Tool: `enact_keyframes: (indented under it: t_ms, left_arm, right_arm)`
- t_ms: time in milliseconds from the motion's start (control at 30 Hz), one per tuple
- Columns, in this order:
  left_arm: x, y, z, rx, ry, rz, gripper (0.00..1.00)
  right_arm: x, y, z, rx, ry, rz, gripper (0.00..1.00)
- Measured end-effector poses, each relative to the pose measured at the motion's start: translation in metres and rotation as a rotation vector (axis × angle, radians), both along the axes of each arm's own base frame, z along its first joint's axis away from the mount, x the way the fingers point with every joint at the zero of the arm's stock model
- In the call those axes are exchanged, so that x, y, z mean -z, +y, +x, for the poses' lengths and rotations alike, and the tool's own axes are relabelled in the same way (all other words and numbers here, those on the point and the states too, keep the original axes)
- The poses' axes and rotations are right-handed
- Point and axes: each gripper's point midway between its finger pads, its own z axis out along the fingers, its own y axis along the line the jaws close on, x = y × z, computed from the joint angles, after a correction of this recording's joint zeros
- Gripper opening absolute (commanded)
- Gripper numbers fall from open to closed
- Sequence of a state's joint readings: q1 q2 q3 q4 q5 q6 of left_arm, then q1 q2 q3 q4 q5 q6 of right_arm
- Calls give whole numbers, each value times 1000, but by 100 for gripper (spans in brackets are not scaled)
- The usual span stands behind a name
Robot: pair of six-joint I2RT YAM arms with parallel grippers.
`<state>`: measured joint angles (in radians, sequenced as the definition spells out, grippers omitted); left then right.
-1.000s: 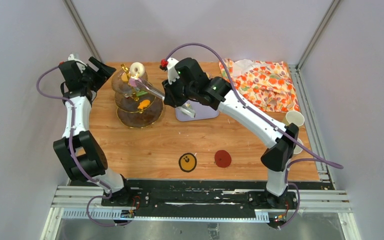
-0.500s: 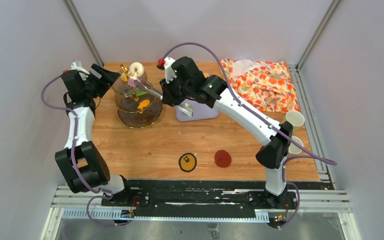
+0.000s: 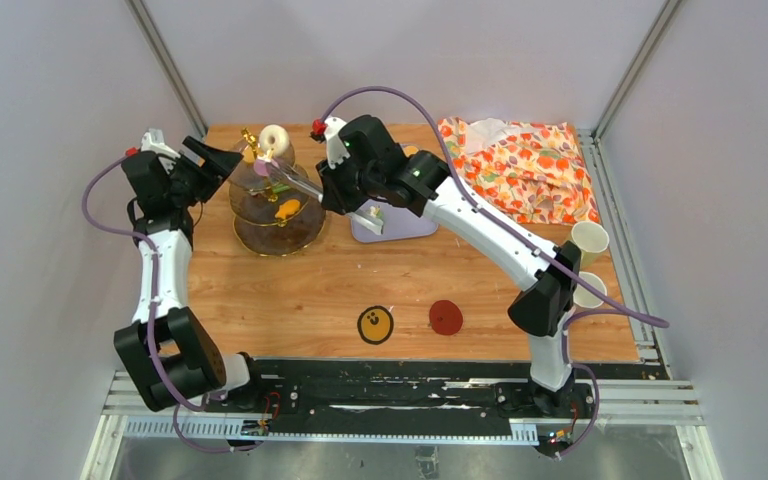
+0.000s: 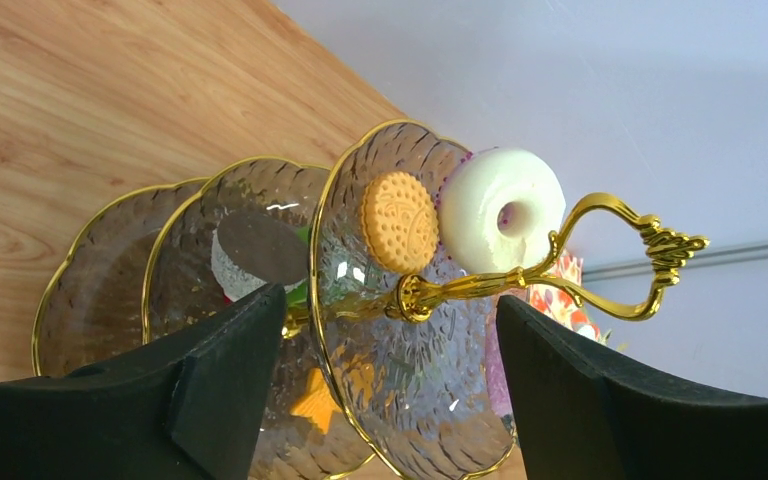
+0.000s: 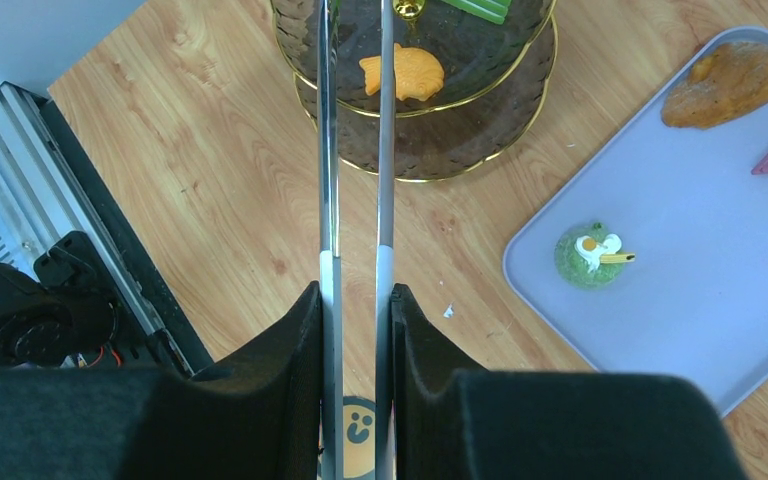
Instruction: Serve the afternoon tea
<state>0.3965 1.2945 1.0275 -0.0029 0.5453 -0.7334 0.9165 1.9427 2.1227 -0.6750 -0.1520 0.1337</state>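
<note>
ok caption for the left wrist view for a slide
Open left gripper framing the three-tier stand, biscuit and white donut on its top tier

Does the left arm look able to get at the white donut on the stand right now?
Probably yes. The left gripper is open and faces the stand, with nothing between it and the donut. The tongs in the right gripper reach over the same top tier, so they might crowd it.

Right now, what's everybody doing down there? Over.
Left tool open, facing stand. Right tool shut on tongs, tips at top tier. White donut, biscuit loaded there. Nothing blocking.
</note>
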Motion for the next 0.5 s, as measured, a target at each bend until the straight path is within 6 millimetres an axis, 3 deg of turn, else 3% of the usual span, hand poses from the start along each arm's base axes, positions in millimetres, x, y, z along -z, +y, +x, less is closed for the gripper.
enact_keyframes:
  t_ms: [167, 500]
  left_arm:
    - [7, -5, -4, 20, 13, -13, 81]
    - [3, -18, -21, 58, -9, -17, 81]
  right_arm:
    - [3, 3, 1, -4, 5, -4, 5]
    - [-4, 6, 0, -8, -2, 6, 30]
